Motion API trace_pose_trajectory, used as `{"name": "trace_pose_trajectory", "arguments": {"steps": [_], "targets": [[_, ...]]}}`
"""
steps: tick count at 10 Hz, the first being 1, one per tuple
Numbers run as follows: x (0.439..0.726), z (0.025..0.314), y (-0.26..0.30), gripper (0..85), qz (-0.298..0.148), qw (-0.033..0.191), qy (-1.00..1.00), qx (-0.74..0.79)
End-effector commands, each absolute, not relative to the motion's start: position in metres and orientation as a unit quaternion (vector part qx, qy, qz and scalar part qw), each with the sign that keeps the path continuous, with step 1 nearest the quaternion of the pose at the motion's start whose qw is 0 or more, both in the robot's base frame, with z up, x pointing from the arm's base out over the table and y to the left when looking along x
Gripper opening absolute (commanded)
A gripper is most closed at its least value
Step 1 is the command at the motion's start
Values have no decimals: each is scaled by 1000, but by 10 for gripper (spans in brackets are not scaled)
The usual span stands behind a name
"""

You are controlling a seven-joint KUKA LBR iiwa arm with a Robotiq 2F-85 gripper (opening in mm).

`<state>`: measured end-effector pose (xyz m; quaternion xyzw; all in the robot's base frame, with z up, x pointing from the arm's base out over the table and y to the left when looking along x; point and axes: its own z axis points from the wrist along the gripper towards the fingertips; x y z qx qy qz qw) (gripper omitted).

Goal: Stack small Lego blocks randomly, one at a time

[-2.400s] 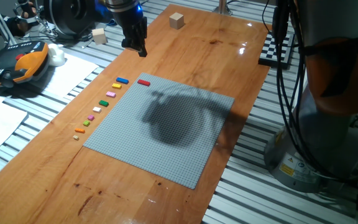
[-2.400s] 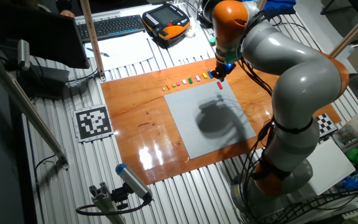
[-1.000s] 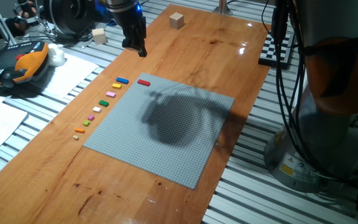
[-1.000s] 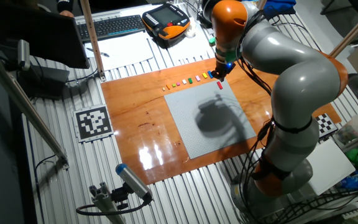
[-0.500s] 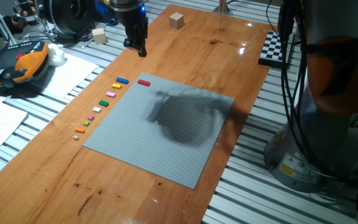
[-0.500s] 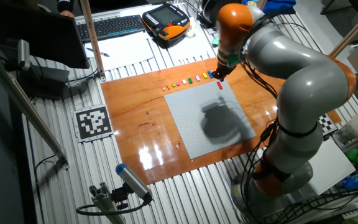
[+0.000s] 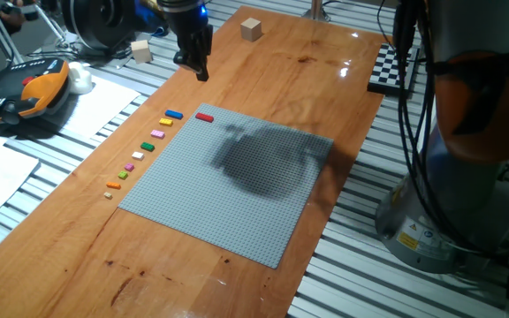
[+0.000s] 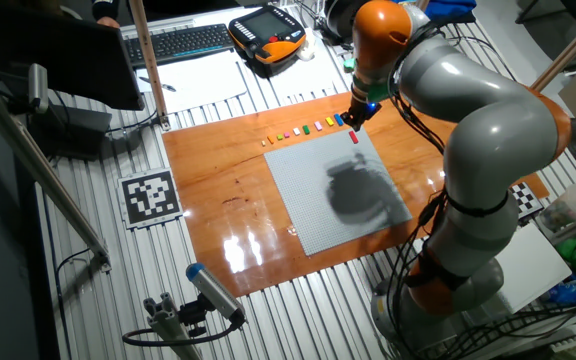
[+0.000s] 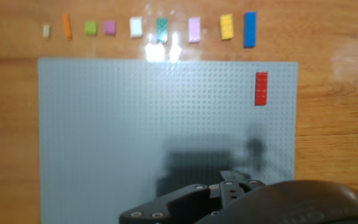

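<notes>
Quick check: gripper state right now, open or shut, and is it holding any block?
Gripper: raised above the table's far edge; shut, and no block is visible in it.

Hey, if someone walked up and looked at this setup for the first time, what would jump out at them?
Probably the big grey baseplate on the wooden table, with one red brick on it near a corner. Next, the row of small colored bricks lined up on the wood along one edge, and the gripper hanging above that corner.
</notes>
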<state>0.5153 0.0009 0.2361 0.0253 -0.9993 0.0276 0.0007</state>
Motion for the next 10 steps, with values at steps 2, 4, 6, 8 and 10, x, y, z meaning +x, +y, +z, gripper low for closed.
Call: {"name": "trace_pose_trajectory", "arguments": {"steps": [2,4,6,8,10], "targets": [[515,236,1,0,43,-6,-999,21],[515,236,1,0,46,-22,-999,16],[515,236,1,0,44,-10,-999,26],[532,233,-3,170,50,-15,-998,25],[574,217,-16,340,39,-16,-999,28]]}}
